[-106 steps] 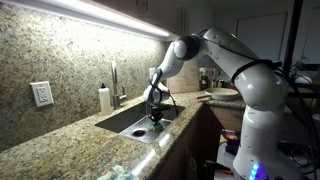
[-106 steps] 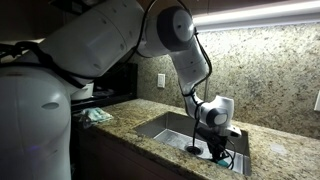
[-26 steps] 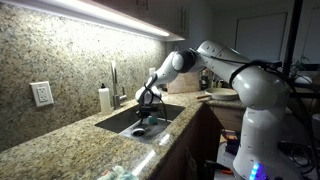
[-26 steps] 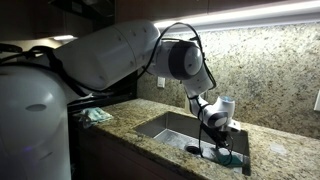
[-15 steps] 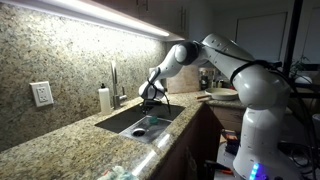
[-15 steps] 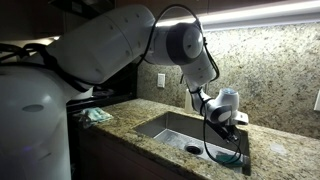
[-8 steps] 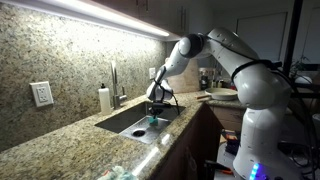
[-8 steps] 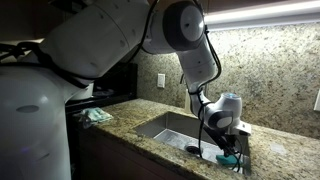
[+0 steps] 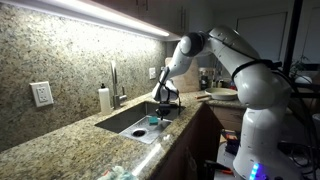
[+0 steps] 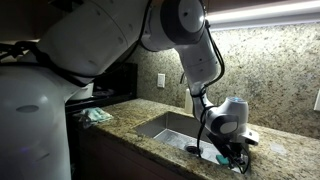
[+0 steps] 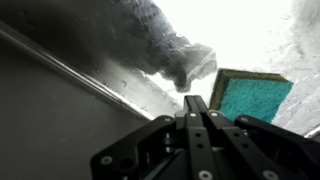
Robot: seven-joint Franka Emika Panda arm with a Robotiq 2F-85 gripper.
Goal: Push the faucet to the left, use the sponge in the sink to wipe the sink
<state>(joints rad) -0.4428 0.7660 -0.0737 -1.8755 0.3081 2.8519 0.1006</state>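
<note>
Kitchen counter, mid-task: the Panda arm reaches down into the sink (image 9: 128, 119), its gripper (image 11: 196, 100) low over the steel floor. The two fingers are pressed together with nothing between them. The teal sponge (image 11: 252, 95) lies flat on the basin floor just beside the fingertips. In the wrist view it sits off to their right and slightly ahead, not under them (whether pad and finger actually touch cannot be told). Its longer side seems to run across the line of the fingers. In an exterior view the sponge (image 9: 153, 120) shows as a blue patch below the wrist — well apart from the faucet (image 9: 113, 78) at the back rim. A wiping stroke would likely need the closed fingers shifted sideways onto the pad first.
</note>
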